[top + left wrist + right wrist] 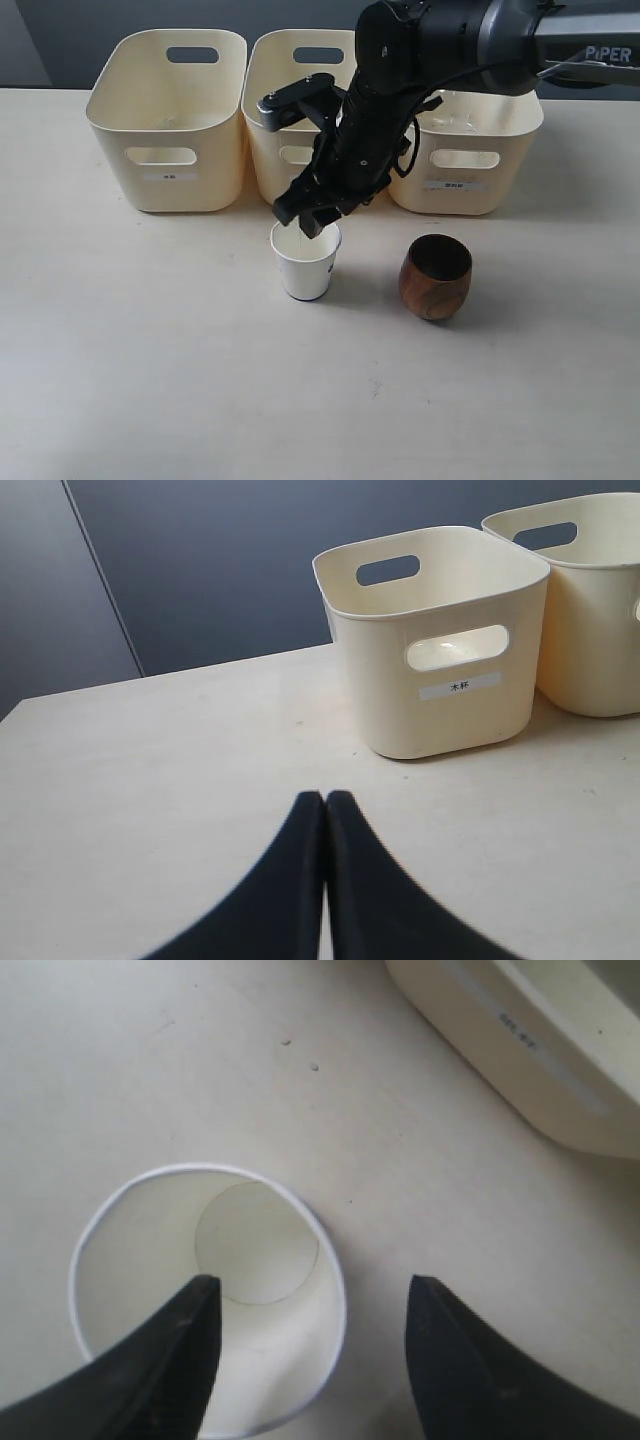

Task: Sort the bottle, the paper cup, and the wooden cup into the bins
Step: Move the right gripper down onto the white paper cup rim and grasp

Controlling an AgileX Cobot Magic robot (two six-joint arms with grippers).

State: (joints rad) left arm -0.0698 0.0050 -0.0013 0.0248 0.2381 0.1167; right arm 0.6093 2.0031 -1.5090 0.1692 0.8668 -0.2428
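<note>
The white paper cup stands upright on the table in front of the middle bin. My right gripper hangs open just above its rim. In the right wrist view one finger is over the paper cup mouth and the other outside the rim, the right gripper straddling the cup wall. The reddish-brown wooden cup stands upright to the right of it. Three cream bins stand in a row behind: left bin and right bin. My left gripper is shut and empty over bare table. The bottle is out of view.
The black right arm reaches down over the middle and right bins, hiding part of them. The left wrist view shows the labelled left bin and a second bin beside it, with a dark wall behind.
</note>
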